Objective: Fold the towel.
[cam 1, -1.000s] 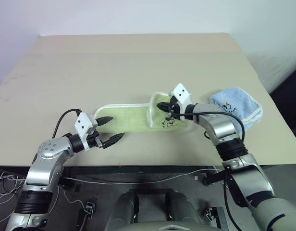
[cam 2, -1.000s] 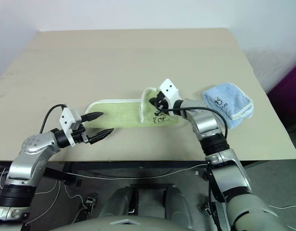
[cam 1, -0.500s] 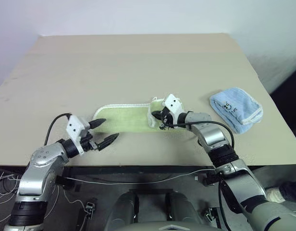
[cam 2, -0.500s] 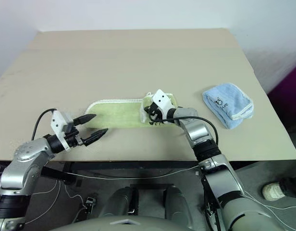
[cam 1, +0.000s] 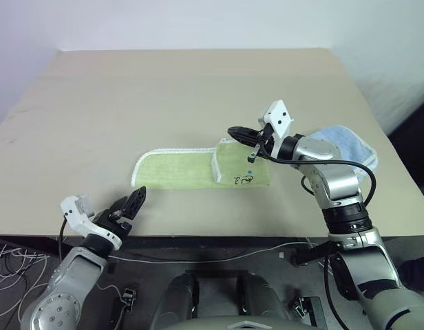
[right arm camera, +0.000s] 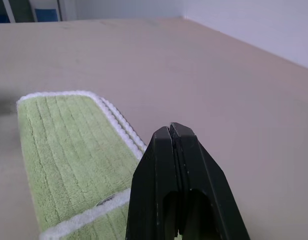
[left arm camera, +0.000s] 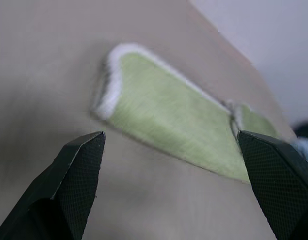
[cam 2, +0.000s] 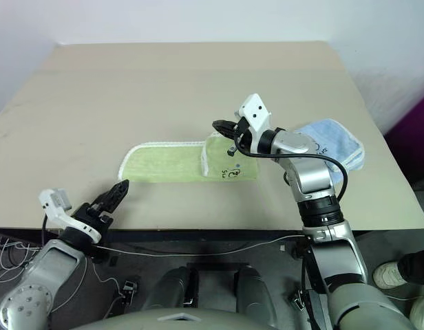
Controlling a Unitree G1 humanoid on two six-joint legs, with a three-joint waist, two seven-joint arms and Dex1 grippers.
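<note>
The towel (cam 1: 181,169) is a light yellow-green strip with white edging, lying flat near the table's front. Its right end (cam 1: 243,165) is folded over and shows a small dark mark. My right gripper (cam 1: 234,130) hovers shut just above that folded end, touching nothing. In the right wrist view its fingers (right arm camera: 174,165) are pressed together over the towel (right arm camera: 69,150). My left gripper (cam 1: 134,200) hangs at the table's front edge, short of the towel's left end. The left wrist view shows its fingers (left arm camera: 76,170) wide open, the towel (left arm camera: 169,125) lying beyond them.
A smaller light blue towel (cam 1: 350,148) lies folded at the right, partly behind my right arm. The tan table (cam 1: 198,89) stretches bare behind the towel. Cables (cam 1: 198,258) hang below the front edge.
My right gripper has lifted off the folded end of the towel and moved slightly right. My left gripper has drawn back to the front edge, moved left and rolled over.
</note>
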